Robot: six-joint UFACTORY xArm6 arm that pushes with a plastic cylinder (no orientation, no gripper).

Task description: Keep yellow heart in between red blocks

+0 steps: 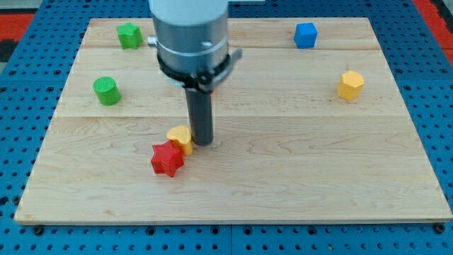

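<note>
Yellow heart (pixel 181 137) sits touching the red star (pixel 167 159), and my tip (pixel 202 144), a plain rod with no fingers, presses its right side, probably to nudge it between reds.

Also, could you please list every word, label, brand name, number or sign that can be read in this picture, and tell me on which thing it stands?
There are none to read. The wooden board, the blocks, such as the yellow heart and the red star, and the grey arm housing above my tip all show plain surfaces, without letters, numbers or signs.
</note>
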